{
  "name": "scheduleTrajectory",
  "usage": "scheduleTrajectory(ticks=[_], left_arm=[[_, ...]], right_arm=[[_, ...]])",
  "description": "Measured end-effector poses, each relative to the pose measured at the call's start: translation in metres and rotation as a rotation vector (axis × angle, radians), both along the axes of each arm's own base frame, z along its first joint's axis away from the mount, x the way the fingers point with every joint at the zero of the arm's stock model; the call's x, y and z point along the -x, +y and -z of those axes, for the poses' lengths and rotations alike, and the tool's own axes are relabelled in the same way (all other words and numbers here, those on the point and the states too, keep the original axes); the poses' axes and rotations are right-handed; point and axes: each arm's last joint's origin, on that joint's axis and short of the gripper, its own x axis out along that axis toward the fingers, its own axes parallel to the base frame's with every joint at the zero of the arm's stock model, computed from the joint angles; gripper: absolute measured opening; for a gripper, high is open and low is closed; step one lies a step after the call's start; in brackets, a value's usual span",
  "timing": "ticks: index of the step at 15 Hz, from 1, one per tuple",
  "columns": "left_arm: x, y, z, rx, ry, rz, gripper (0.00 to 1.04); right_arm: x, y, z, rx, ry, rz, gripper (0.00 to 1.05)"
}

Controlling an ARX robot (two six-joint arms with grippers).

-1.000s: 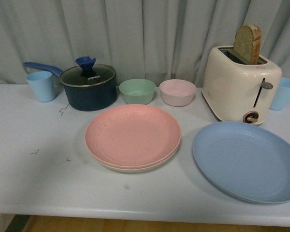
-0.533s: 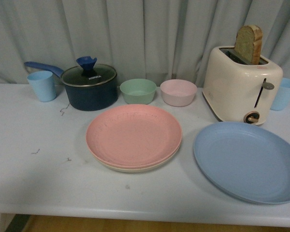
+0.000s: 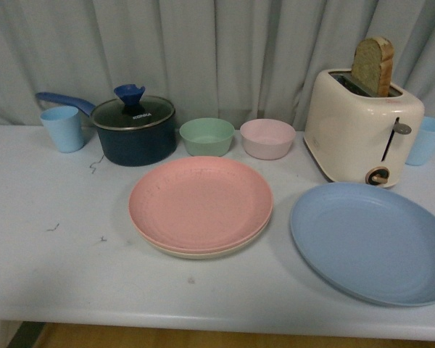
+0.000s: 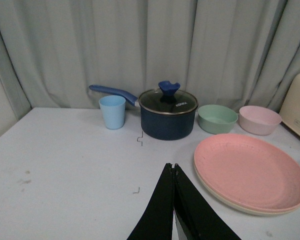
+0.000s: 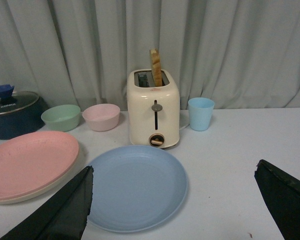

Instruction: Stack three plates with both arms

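Plates number three on the desk (image 3: 58,268): the pink plate (image 3: 200,199) sits on the cream plate (image 3: 196,254) at the middle, only the cream rim showing, and the blue plate (image 3: 370,243) lies alone to their right, apart from them. Behind, left to right, stand one blue cup (image 3: 61,128), one lidded pot (image 3: 134,134), one green bowl (image 3: 206,136), one pink bowl (image 3: 267,138), one toaster (image 3: 359,134) holding one bread slice (image 3: 372,65), and a second blue cup (image 3: 426,140). The toaster stands just behind the blue plate. Only the wrist views show the arms: the left end effector (image 4: 173,167) has its fingers pressed together, and the right end effector (image 5: 174,170) is spread wide, facing the blue plate.
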Motion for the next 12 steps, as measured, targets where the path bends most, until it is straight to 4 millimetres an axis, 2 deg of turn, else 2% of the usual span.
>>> scheduleTrajectory(ticks=[12], left_arm=[[0.019,0.000,0.001,0.000,0.007,-0.001,0.02]], right_arm=[[0.000,0.000,0.000,0.000,0.000,0.000,0.98]])
